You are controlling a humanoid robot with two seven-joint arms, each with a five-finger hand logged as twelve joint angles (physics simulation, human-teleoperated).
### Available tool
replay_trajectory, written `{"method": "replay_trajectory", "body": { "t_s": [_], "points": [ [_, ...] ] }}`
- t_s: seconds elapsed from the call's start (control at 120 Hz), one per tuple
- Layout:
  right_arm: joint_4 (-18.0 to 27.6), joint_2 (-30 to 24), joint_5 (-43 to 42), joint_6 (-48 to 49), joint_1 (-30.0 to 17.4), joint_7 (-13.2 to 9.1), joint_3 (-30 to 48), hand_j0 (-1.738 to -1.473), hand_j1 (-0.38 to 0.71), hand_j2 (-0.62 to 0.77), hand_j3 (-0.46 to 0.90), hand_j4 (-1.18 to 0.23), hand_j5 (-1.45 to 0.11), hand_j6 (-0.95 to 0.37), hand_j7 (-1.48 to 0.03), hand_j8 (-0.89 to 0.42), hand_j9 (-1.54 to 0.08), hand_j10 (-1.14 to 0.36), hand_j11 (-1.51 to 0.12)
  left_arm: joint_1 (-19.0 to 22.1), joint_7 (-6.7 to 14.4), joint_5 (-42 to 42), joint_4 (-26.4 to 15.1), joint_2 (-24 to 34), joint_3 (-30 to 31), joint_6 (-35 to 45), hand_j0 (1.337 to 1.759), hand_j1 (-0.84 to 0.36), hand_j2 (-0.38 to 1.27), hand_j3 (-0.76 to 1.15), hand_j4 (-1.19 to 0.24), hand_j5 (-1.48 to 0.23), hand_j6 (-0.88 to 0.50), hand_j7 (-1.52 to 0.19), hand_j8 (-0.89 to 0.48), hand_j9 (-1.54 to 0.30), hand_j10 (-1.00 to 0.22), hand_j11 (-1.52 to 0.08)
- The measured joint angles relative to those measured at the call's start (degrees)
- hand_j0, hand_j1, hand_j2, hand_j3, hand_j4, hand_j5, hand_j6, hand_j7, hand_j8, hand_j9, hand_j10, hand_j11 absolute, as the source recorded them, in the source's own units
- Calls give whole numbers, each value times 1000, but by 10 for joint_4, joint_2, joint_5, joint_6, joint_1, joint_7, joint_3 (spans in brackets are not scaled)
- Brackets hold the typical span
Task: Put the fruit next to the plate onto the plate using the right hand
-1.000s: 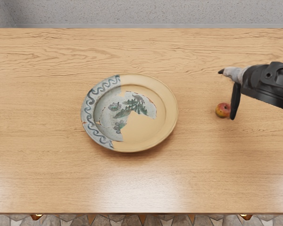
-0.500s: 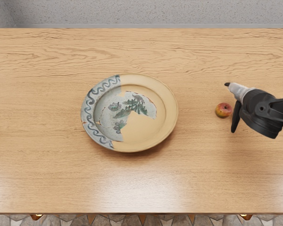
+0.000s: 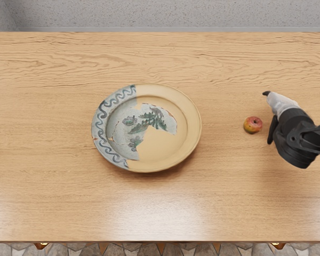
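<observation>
The fruit (image 3: 252,125), a small round piece coloured red and yellow, lies on the bench just to the left of the right robot hand (image 3: 286,121), level with it in the head view. A narrow strip of bare wood shows between the two, so the hand is not touching it.

The robot hand comes in from the picture's right edge, its dark, rounded body low over the bench near that edge. It is open and holds nothing. One pale finger (image 3: 278,101) with a dark tip stretches up and to the left, away from the body of the hand. One dark finger (image 3: 270,131) hangs downward on the side facing the fruit and is the part of the hand closest to it. The other fingers are hidden behind the hand's body, and I cannot tell how they are set.

Farther to the left of the hand, beyond the fruit and well apart from both, sits the plate (image 3: 194,128). It is round and tan, with a blue-grey scroll border on the side away from the hand and a leafy green design in the middle. The fruit lies outside its rim, between plate and hand. The bench (image 3: 53,64) is light wood with a wavy grain and runs the full width of the view.
</observation>
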Motion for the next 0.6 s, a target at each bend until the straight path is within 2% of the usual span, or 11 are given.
{"method": "replay_trajectory", "body": {
  "t_s": [0.325, 0.342, 0.383, 0.408, 0.425, 0.45, 0.458, 0.492, 0.5, 0.525, 0.6],
  "points": [
    [-10, 29, -6, -6, -13, 0, 1, -1658, -119, -37, 0, -195, -251, -196, -251, -195, -251, -195, -251, 1, 0, 0, 0, 0, 0, 0, 1658, 334, 3, 0, -13, -16, -13, -16, -13, -16, -13, -16],
    [-10, 31, -6, -6, -14, 0, 1, -1671, -115, -73, 58, -197, -253, -198, -253, -198, -252, -198, -252, 1, 0, 0, 0, 0, 0, 0, 1658, 334, 3, 0, -13, -16, -13, -16, -13, -16, -13, -16],
    [-10, 35, -7, -7, -15, -1, 1, -1684, -130, -230, 219, -205, -254, -202, -259, -208, -251, -209, -250, 1, 0, 0, 0, 0, 0, 0, 1658, 334, 3, 0, -13, -16, -13, -16, -13, -16, -13, -16],
    [-10, 36, -7, -7, -16, -2, 1, -1680, -151, -287, 263, -209, -255, -204, -262, -214, -252, -215, -249, 1, 0, 0, 0, 0, 0, 0, 1658, 335, 3, 0, -13, -16, -13, -16, -13, -16, -13, -16],
    [-10, 37, -7, -7, -16, -2, 1, -1683, -165, -293, 243, -211, -257, -206, -264, -216, -252, -218, -249, 1, 0, 0, 0, 0, 0, 0, 1658, 335, 3, 0, -13, -16, -13, -16, -13, -16, -13, -16],
    [-10, 38, -7, -7, -14, -3, 1, -1690, -176, -240, 134, -214, -261, -208, -267, -221, -254, -223, -250, 1, 0, 0, 0, 0, 0, 0, 1658, 335, 3, 0, -13, -16, -13, -16, -13, -16, -13, -16],
    [-10, 38, -7, -7, -14, -3, 1, -1680, -178, -225, 153, -214, -262, -209, -268, -222, -255, -225, -251, 1, 0, 0, 0, 0, 0, 0, 1658, 335, 3, 0, -13, -16, -13, -16, -13, -16, -13, -16],
    [-9, 39, -6, -7, -13, -4, 2, -1686, -172, -146, 22, -218, -270, -214, -274, -227, -260, -231, -255, 1, 0, 0, 0, 0, 0, 0, 1658, 335, 3, 0, -13, -16, -13, -16, -13, -16, -13, -16],
    [-9, 39, -6, -7, -12, -3, 2, -1661, -172, -127, 47, -218, -272, -215, -276, -227, -262, -231, -258, 1, 0, 0, 0, 0, 0, 0, 1658, 335, 3, 0, -13, -16, -13, -16, -13, -16, -13, -16],
    [-9, 40, -6, -7, -12, -3, 4, -1658, -161, -108, 1, -221, -276, -218, -280, -229, -268, -232, -263, 1, 0, 0, 0, 0, 0, 0, 1658, 335, 3, 0, -13, -16, -13, -16, -13, -16, -13, -16],
    [-7, 41, -6, -7, -11, -1, 6, -1658, -129, -89, 0, -228, -289, -227, -291, -234, -283, -236, -280, 1, 0, 0, 0, 0, 0, 0, 1658, 335, 3, 0, -13, -16, -13, -16, -13, -16, -13, -16]
  ]
}}
